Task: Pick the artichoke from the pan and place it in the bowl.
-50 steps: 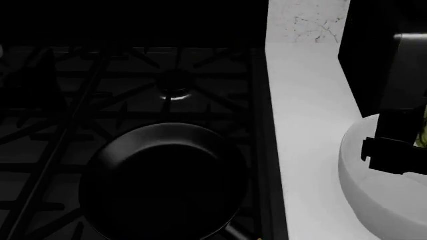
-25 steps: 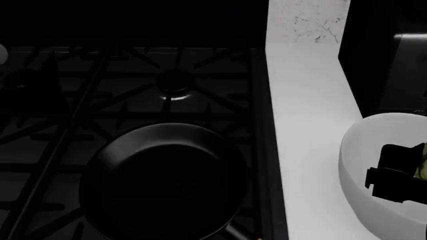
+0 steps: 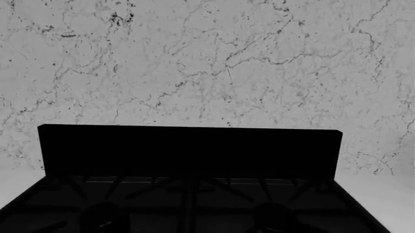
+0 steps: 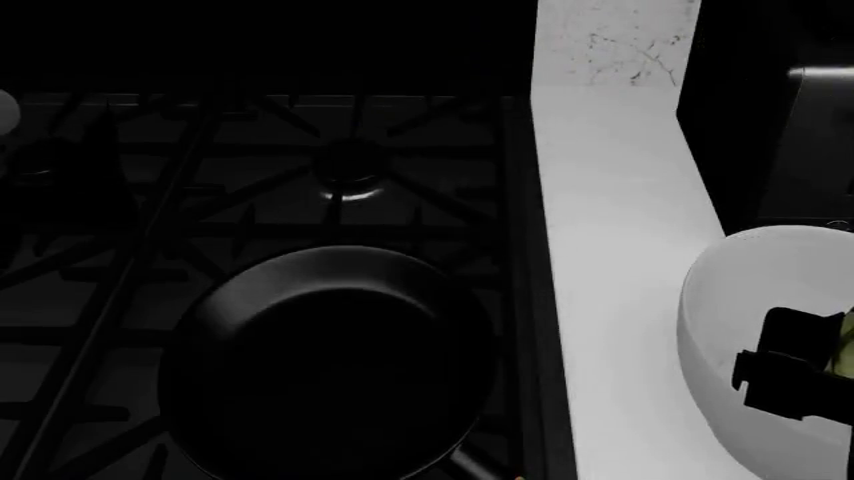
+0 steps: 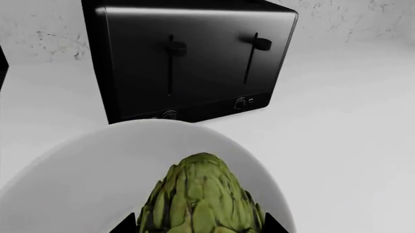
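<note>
While its pointed tip faces the toaster in the right wrist view, the artichoke (image 5: 202,196) sits low inside the bowl (image 5: 84,170), a yellow-green bud of overlapping scales with dark finger tips showing against its flanks on both sides at the frame's lower edge; the right gripper (image 4: 801,375) is pinched on it. From the head view only a sliver of green (image 4: 843,350) shows beside the dark gripper body, which hangs within the bowl's white rim (image 4: 707,300) at the right edge of the picture. Whether the bud touches the bowl's floor cannot be told. Just behind the bowl stands a black toaster (image 5: 188,58) with two slider levers and small knobs along its base, on a pale counter (image 4: 601,250). Left of the counter lies the dark stove (image 4: 200,180) with its grates, and on the near burner rests the pan (image 4: 327,360), black and with nothing in it, well apart from the bowl. The left wrist view shows the stove's grates and back panel (image 3: 188,150), pale counter at the sides, and a veined marble wall (image 3: 207,63) above; the left gripper itself shows in none of the views.
</note>
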